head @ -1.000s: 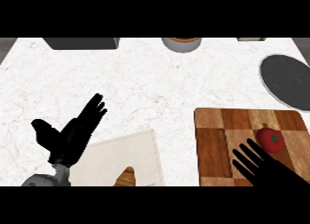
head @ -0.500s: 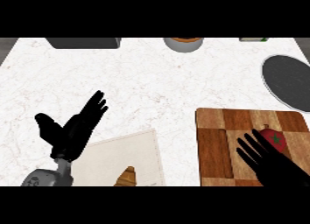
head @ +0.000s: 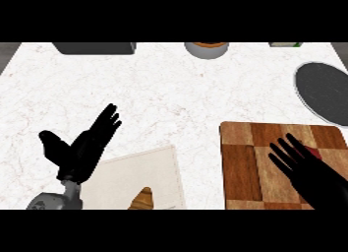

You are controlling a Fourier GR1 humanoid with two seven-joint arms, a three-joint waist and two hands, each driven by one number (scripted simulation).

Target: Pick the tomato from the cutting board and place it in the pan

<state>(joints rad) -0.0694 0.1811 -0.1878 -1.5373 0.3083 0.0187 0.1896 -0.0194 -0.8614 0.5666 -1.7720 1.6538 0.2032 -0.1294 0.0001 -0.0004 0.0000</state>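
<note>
At about four o'clock in the head view, the right hand [head: 311, 170] lies over the cutting board [head: 242, 167], its fingers straight and spread, pointing toward eleven o'clock. Only a sliver of the tomato [head: 315, 153] shows, red, at the hand's two o'clock edge; the rest is hidden beneath the palm and fingers. Whether the hand touches it cannot be told. The fingers have not curled round it, so nothing is held.

The pan [head: 328, 92] sits at the counter's right edge, toward two o'clock, beyond the board's far side and apart from it.

At eight o'clock the left hand [head: 79, 147] rests open, fingers up, beside a pale board [head: 148, 172] that carries a brownish item [head: 140, 199] I cannot identify.

My judgement: the step in hand is the reach-and-grasp, with the pick not yet made. The next move calls for closing fingers and thumb round the tomato, which is round and may roll away, then lifting it clear of the board and carrying it toward one o'clock to the pan.
</note>
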